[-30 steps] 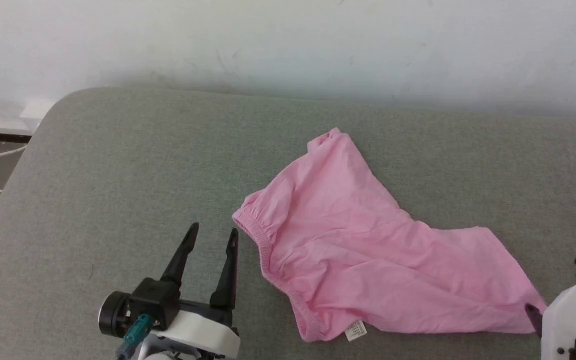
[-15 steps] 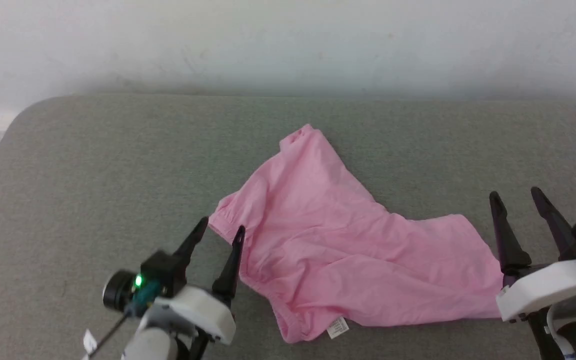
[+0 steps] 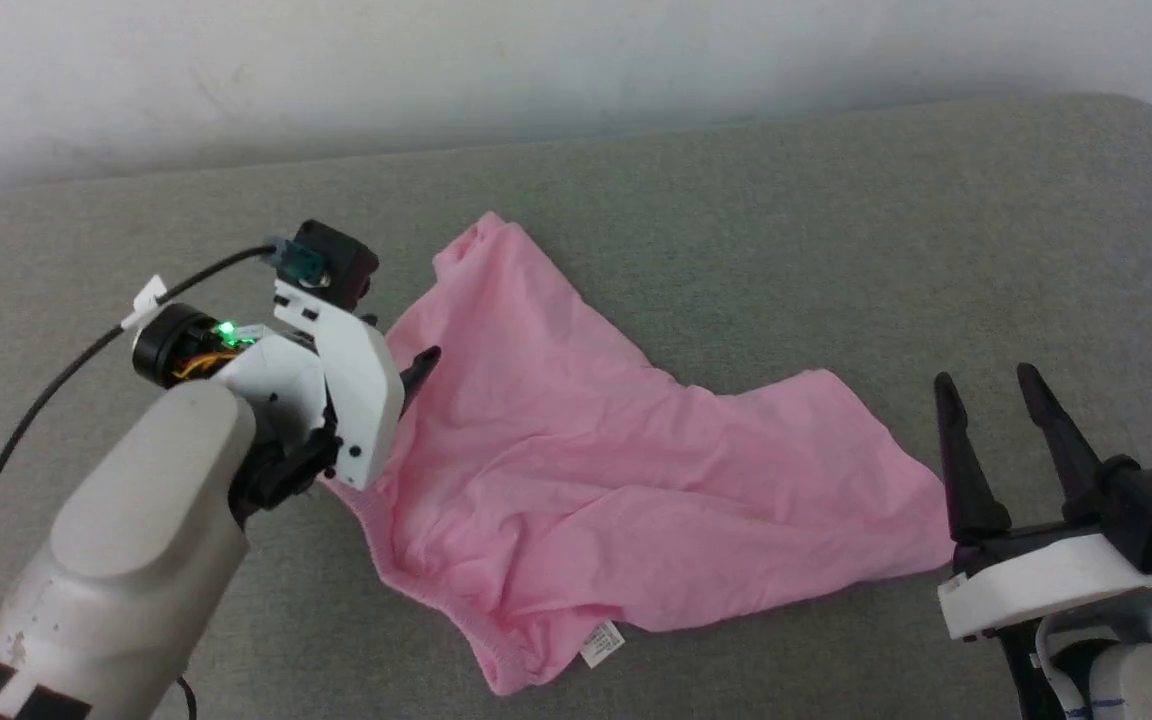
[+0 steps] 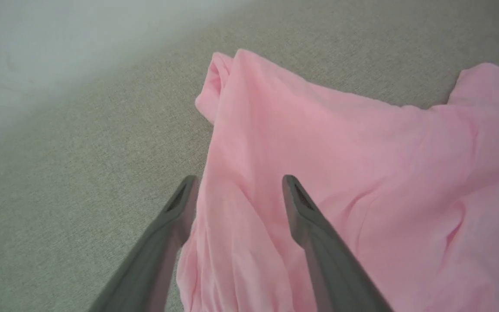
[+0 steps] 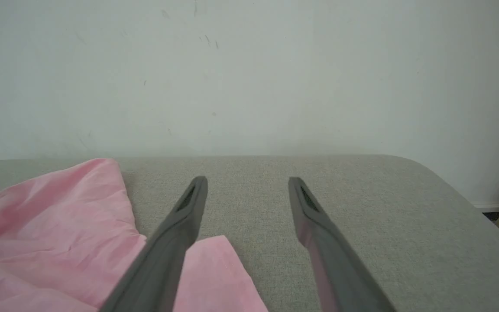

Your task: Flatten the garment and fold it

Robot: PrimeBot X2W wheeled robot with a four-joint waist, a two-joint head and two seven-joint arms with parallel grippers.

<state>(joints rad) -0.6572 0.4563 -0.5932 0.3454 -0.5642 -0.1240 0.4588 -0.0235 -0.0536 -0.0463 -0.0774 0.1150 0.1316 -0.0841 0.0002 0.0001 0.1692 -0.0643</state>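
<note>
Left claw wide over pink garment, right claw wide beside it, grey woven surface, scuffed white wall

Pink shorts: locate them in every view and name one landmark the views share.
Head view: pink shorts across the centre.
Left wrist view: centre and right, under the open left gripper.
Right wrist view: lower left, beside the open right gripper.
Shared landmark: grey padded surface meeting the white wall.
</note>
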